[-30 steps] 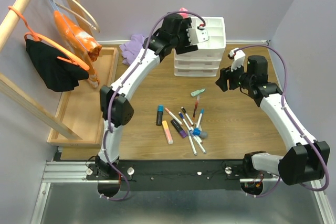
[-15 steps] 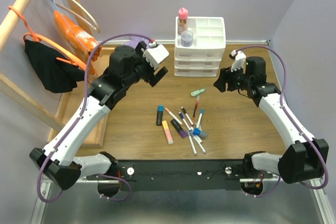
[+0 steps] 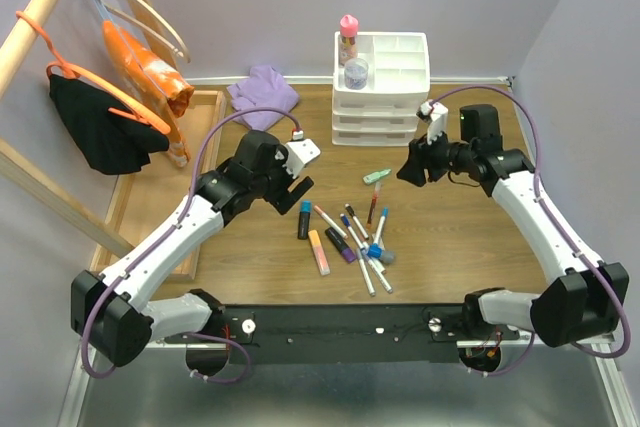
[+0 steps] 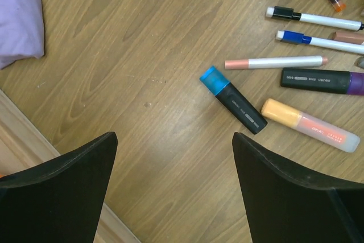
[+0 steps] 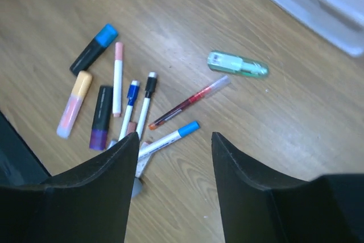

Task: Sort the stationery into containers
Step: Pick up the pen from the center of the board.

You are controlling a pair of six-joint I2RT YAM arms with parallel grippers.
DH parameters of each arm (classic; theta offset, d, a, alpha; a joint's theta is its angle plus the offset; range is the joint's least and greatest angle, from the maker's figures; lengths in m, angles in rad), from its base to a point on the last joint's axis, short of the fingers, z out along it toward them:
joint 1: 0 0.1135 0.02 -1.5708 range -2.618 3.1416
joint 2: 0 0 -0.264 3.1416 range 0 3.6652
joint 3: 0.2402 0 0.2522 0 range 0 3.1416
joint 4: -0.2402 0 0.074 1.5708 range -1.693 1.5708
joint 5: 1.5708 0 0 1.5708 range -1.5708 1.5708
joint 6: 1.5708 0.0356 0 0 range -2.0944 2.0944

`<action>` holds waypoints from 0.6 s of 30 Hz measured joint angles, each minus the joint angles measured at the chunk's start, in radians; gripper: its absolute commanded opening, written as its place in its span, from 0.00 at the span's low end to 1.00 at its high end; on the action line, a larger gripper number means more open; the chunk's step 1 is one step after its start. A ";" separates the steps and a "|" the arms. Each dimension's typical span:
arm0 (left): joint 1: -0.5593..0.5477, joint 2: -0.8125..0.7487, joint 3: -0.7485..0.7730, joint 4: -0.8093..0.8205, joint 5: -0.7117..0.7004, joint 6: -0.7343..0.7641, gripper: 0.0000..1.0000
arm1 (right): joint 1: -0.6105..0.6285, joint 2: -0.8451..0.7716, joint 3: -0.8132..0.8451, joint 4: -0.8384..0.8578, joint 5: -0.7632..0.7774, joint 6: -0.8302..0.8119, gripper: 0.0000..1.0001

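Loose stationery lies mid-table: a black highlighter with a blue cap (image 3: 304,219) (image 4: 233,99), an orange highlighter (image 3: 319,252) (image 4: 310,124), a purple one (image 3: 340,244) (image 5: 101,118), several thin white markers (image 3: 368,257), and a mint highlighter (image 3: 377,175) (image 5: 236,64) off on its own. A pink-capped glue bottle (image 3: 348,39) and a grey jar (image 3: 356,72) stand in the top tray of the white drawer unit (image 3: 400,52). My left gripper (image 3: 293,192) (image 4: 173,138) hangs open over bare wood, left of the black highlighter. My right gripper (image 3: 410,169) (image 5: 175,136) is open to the right of the markers, holding nothing.
A purple cloth (image 3: 263,87) (image 4: 20,15) lies behind the left arm. The long wooden tray (image 3: 165,187) runs along the left side, its edge near my left finger (image 4: 57,192). A wooden rack with hangers and clothes (image 3: 100,117) leans over it.
My left arm has swung away from the drawer unit down over the table beside the highlighters, uncovering the bottle and jar. My right gripper has shifted slightly left and its jaws narrowed a little.
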 measured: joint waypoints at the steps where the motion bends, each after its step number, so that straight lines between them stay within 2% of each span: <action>1: 0.001 -0.005 -0.003 0.002 -0.001 -0.004 0.91 | 0.018 0.000 0.026 -0.043 -0.013 -0.075 0.57; 4: 0.007 -0.011 -0.004 0.018 -0.002 -0.012 0.91 | 0.065 0.000 0.060 -0.130 -0.037 -0.239 0.55; 8: 0.014 -0.017 -0.006 0.034 -0.003 -0.014 0.92 | 0.189 0.006 0.040 -0.242 -0.042 -0.465 0.52; 13: 0.021 -0.047 -0.022 0.042 -0.010 -0.014 0.94 | 0.303 0.038 -0.008 -0.272 -0.041 -0.581 0.49; 18: 0.021 -0.081 -0.042 0.051 -0.018 -0.015 0.95 | 0.409 0.078 -0.058 -0.259 -0.021 -0.618 0.49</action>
